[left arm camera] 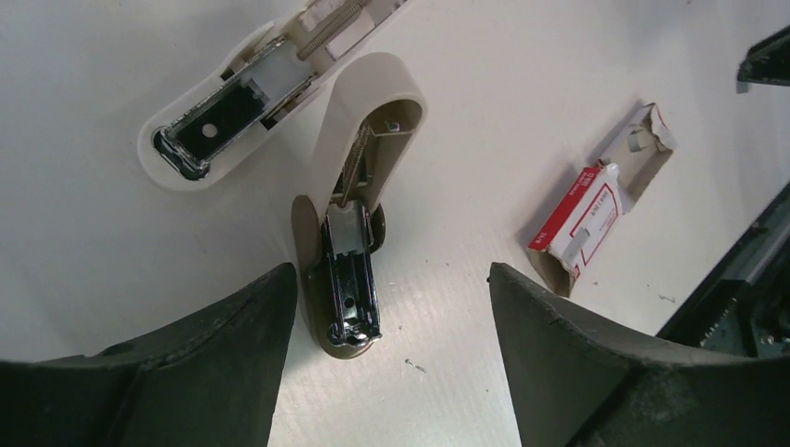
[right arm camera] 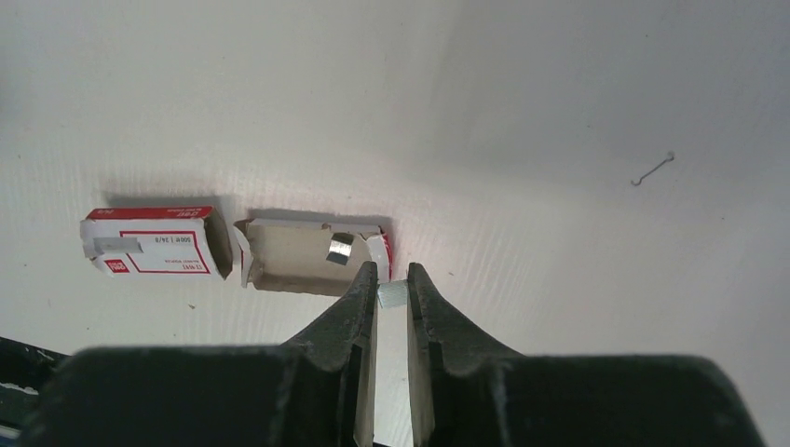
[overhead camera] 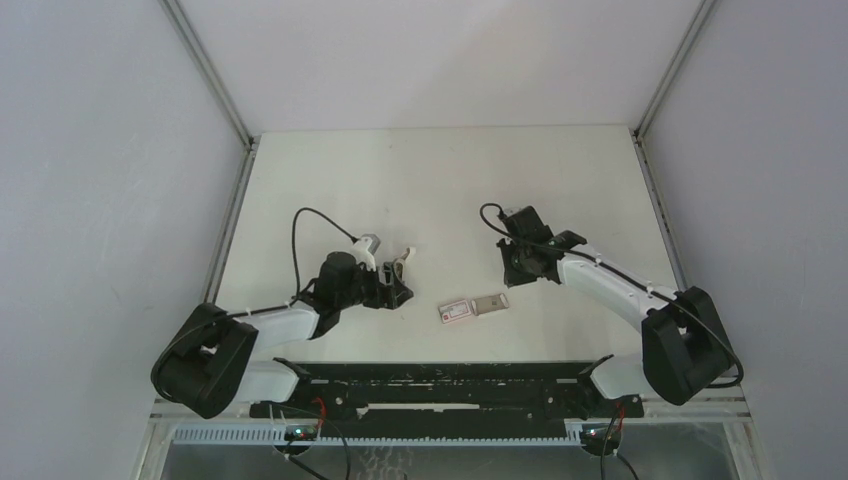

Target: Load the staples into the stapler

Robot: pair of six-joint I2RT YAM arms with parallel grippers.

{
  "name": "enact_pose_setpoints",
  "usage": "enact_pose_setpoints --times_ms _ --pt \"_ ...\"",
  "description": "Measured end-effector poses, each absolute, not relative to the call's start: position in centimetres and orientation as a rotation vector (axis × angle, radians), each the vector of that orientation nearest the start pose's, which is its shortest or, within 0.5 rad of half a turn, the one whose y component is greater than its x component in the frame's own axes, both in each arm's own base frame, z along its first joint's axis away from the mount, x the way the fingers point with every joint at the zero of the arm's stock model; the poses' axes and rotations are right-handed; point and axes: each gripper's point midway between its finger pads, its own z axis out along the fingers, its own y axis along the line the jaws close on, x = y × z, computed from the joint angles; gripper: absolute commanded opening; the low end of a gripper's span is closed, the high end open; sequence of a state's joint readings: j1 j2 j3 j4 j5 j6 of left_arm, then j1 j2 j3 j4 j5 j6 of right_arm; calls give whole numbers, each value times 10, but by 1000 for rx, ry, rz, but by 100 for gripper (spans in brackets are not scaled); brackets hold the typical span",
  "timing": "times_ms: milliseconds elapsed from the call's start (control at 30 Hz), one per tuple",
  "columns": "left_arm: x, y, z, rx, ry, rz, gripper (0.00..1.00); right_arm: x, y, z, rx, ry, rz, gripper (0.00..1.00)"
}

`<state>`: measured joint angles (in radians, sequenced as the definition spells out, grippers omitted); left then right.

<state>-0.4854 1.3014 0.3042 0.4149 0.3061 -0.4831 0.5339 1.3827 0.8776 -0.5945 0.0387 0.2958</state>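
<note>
The stapler [left arm camera: 359, 186] lies flipped open on the white table [overhead camera: 430, 180], left of the middle and right in front of the left arm. Through the left wrist camera I see its white base [left arm camera: 200, 126] stretched away to one side. The rounded white cover [left arm camera: 373, 93] arches up, and the dark metal inner arm [left arm camera: 351, 279] points back toward the camera. The left gripper [left arm camera: 391, 272] stands wide open, its 2 black fingers [left arm camera: 224, 354] straddling that metal arm. The finger on the left of the view is just beside the arm, and I cannot tell whether it touches. The other finger is well clear. 1 stray staple [left arm camera: 415, 366] lies on the table near the tip of the metal arm.

Over on the right, the right gripper [right arm camera: 391, 273] is pinched nearly closed on the staples [right arm camera: 392, 294], a short silvery strip clamped between its 2 fingertips. From overhead this gripper hangs right of the middle, well apart from the stapler.

Between the 2 arms, near the front edge, the red-and-white box sleeve [right arm camera: 158, 244] lies end to end with its tan tray [right arm camera: 289, 261], which is pulled out beside it. A small silvery piece [right arm camera: 340, 248] rests in the tray. A bent wire staple [right arm camera: 652, 169] lies alone on the table farther off.
</note>
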Motion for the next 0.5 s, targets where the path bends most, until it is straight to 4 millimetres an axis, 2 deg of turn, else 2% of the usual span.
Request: enact_pose_setpoints --times_ms 267,500 --pt "251 -205 32 187 2278 -765 73 243 152 66 -312 2651 228 12" --pt "247 -220 30 248 2295 -770 68 239 151 62 -306 2659 227 12"
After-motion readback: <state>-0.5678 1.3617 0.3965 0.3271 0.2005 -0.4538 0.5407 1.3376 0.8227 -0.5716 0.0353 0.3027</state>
